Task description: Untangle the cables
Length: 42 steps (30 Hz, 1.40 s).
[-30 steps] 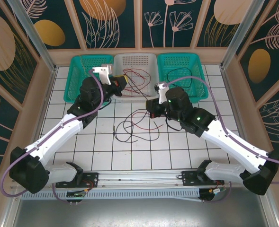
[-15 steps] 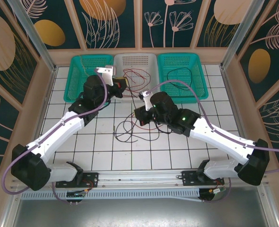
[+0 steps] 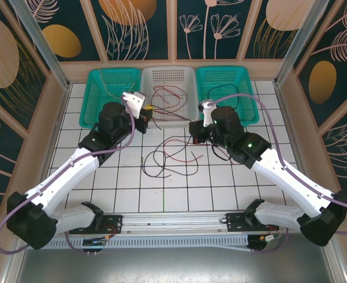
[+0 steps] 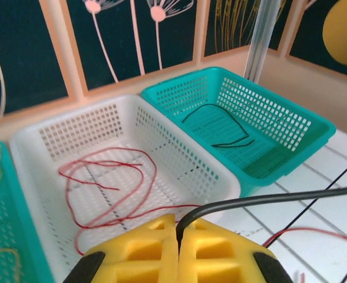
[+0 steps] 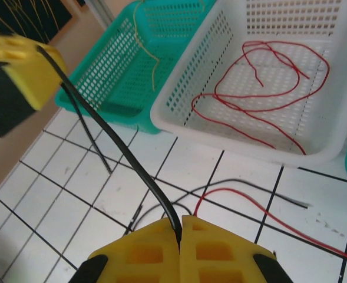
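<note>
A thin black cable (image 5: 114,141) stretches through the air between my two grippers. My left gripper (image 4: 178,227) is shut on one end of it, and the cable (image 4: 267,197) runs off to the right. My right gripper (image 5: 179,227) is shut on the other end, with the left gripper's yellow fingers (image 5: 20,71) at upper left. From above, the left gripper (image 3: 146,112) hangs before the white basket and the right gripper (image 3: 194,131) right of it. Loose red and black cables (image 3: 167,156) lie looped on the tiles below.
Three baskets line the far edge. The white basket (image 3: 188,73) holds a red cable (image 3: 167,97), the right teal basket (image 3: 251,88) a black cable (image 3: 226,94), the left teal basket (image 3: 93,94) a yellow cable (image 5: 144,47). Walls close in both sides.
My right gripper swung left toward the middle, then back to the right, still shut on the black cable. My left gripper came slightly nearer, away from the white basket.
</note>
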### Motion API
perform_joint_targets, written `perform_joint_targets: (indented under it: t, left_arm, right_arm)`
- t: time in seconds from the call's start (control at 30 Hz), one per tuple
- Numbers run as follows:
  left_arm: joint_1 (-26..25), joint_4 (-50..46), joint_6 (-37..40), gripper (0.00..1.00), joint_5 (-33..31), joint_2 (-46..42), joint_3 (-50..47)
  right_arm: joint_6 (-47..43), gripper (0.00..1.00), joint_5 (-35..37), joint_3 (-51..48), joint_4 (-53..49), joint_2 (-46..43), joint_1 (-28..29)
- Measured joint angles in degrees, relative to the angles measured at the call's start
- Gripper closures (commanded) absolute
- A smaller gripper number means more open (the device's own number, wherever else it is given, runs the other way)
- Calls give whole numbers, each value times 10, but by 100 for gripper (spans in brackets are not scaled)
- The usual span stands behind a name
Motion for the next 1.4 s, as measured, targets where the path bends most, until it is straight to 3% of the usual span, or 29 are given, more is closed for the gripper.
perform_joint_targets:
  t: [0.17, 0.4, 0.47, 0.5, 0.57, 0.67, 0.87, 1.1, 1.17, 1.3, 1.4]
  left_arm:
    - [-1, 0, 94, 100, 12, -44, -26]
    - [-10, -62, 212, 100, 23, -19, -6]
    - [-15, -78, 222, 53, 26, -7, 2]
    - [-18, -78, 220, 40, 23, -3, 5]
    - [-18, -65, 196, 18, 5, -1, 6]
    - [-18, -13, 133, 1, -43, -7, 0]
    - [-16, 30, -32, 1, -129, -14, 4]
    - [-16, -6, -203, 1, -151, -30, 11]
    - [-16, -16, -232, 1, -151, -39, 6]
    - [-16, -45, -268, 1, -151, -47, -2]
    - [-16, -66, -290, 2, -151, -42, -4]
  right_arm:
    - [-13, 100, -11, 0, -19, 14, 7]
    - [-6, 100, -4, 0, -39, 11, -12]
    - [-2, 100, -11, 0, -37, 5, -34]
    - [0, 100, -11, 0, -36, 2, -41]
    - [8, 100, -12, 2, -38, -3, -59]
    - [15, 100, -17, 15, -42, 1, -94]
    - [39, 100, -56, 79, -36, 47, -228]
    - [70, 99, -89, 127, -7, 133, -320]
    - [85, 89, -103, 127, 6, 152, -352]
    - [105, 56, -121, 137, 26, 208, -403]
    - [109, 49, -120, 143, 27, 248, -412]
